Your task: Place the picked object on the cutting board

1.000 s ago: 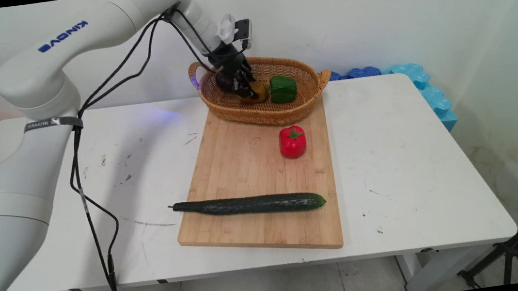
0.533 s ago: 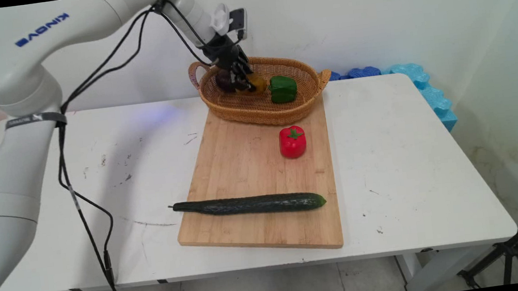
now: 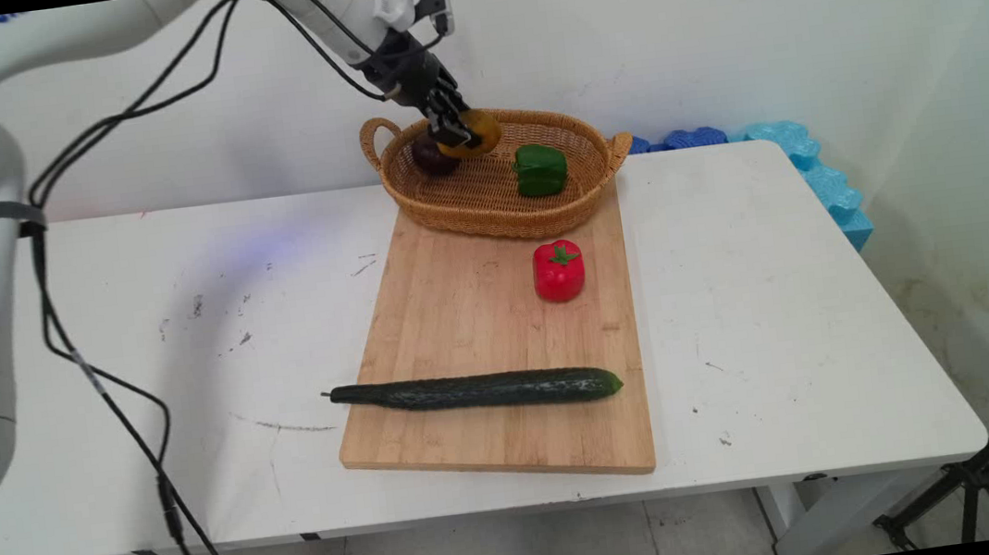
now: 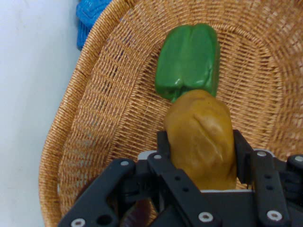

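I saw the basket (image 3: pixel 500 202) sitting at the far end of the cutting board (image 3: pixel 503 351), with one pepper (image 3: pixel 540 169) inside it toward the right and an eggplant (image 3: pixel 432 156) at its left. Another pepper (image 3: pixel 559 270) stood on the board before the basket, and a cucumber (image 3: pixel 480 392) lay across the board's near end.

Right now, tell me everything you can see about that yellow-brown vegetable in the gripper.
The yellow-brown pepper is a smooth, glossy, lobed piece, looking like plastic, mustard to ochre in colour with a crease down its side. The gripper is shut on it, a black finger pressed against each side. In the main view it hangs lifted above the wicker basket, clear of the weave, over the basket's left half. A dark purple item lies below it and a green pepper to its right; neither appears to touch it.
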Action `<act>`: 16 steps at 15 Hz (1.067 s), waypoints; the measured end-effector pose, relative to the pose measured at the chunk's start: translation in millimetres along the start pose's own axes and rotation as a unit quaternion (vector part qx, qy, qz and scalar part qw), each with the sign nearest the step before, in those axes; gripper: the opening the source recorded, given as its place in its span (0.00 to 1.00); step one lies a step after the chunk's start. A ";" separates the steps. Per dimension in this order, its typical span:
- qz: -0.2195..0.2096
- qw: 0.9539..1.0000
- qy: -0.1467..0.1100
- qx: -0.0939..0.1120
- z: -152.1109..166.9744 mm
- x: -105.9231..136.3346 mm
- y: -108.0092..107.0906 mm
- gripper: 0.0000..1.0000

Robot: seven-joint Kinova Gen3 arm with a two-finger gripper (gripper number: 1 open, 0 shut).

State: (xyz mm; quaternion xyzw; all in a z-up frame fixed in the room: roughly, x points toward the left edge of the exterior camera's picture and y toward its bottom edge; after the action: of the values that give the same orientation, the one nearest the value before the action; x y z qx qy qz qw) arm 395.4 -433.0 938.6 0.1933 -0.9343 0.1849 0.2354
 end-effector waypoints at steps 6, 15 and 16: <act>-0.051 0.999 0.006 0.006 -42.8 2.2 46.5 0.00; -0.104 0.994 0.004 -0.032 -63.9 -7.0 130.2 0.00; -0.109 0.993 0.004 -0.036 -63.0 -8.6 138.2 0.00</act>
State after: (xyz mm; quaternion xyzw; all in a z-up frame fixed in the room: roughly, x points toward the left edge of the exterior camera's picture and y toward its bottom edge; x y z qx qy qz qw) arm 363.6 -284.7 950.8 0.2843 -0.9130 0.1249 0.2647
